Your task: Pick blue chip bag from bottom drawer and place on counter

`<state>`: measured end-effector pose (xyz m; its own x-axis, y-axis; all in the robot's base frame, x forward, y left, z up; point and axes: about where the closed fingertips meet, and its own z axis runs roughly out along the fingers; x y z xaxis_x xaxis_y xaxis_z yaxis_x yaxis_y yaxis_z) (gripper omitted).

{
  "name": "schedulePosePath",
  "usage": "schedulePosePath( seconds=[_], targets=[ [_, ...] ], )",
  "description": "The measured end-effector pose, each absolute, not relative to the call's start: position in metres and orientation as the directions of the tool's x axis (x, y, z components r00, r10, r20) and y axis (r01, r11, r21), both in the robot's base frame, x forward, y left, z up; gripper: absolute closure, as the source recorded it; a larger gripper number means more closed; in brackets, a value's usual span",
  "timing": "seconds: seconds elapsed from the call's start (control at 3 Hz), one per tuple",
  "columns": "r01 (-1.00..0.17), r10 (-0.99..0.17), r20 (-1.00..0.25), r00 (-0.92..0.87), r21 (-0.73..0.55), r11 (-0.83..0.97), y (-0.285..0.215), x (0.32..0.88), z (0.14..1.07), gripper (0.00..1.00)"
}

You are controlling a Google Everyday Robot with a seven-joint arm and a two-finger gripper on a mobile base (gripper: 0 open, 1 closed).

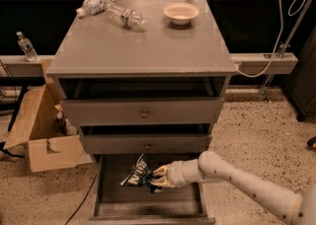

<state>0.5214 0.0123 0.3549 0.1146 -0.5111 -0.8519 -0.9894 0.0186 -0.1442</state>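
Observation:
The blue chip bag point(135, 174) is in the open bottom drawer point(148, 204), crumpled and tilted, with its white edge pointing up. My gripper point(157, 177) reaches in from the right on a white arm. It is shut on the bag's right edge, low over the drawer floor. The counter point(143, 46) is the flat grey top of the cabinet, well above the gripper.
Two clear plastic bottles point(111, 9) lie at the counter's back left and a small white bowl point(180, 13) sits at its back right. The two upper drawers point(143, 113) stick out slightly above the bottom drawer. An open cardboard box point(42, 135) stands on the floor to the left.

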Motion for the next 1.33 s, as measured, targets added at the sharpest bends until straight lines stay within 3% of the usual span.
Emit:
schedulePosePath(
  seconds=[0.33, 1.0, 1.33],
  targets=[
    [-0.968, -0.547, -0.804, 0.234, -0.243, -0.058, 0.015, 0.503, 0.44, 1.0],
    [-0.957, -0.557, -0.782, 0.28, -0.271, -0.1, 0.016, 0.501, 0.487, 1.0],
    [-0.925, -0.594, -0.716, 0.368, -0.345, -0.157, 0.019, 0.492, 0.591, 1.0]
  ],
)
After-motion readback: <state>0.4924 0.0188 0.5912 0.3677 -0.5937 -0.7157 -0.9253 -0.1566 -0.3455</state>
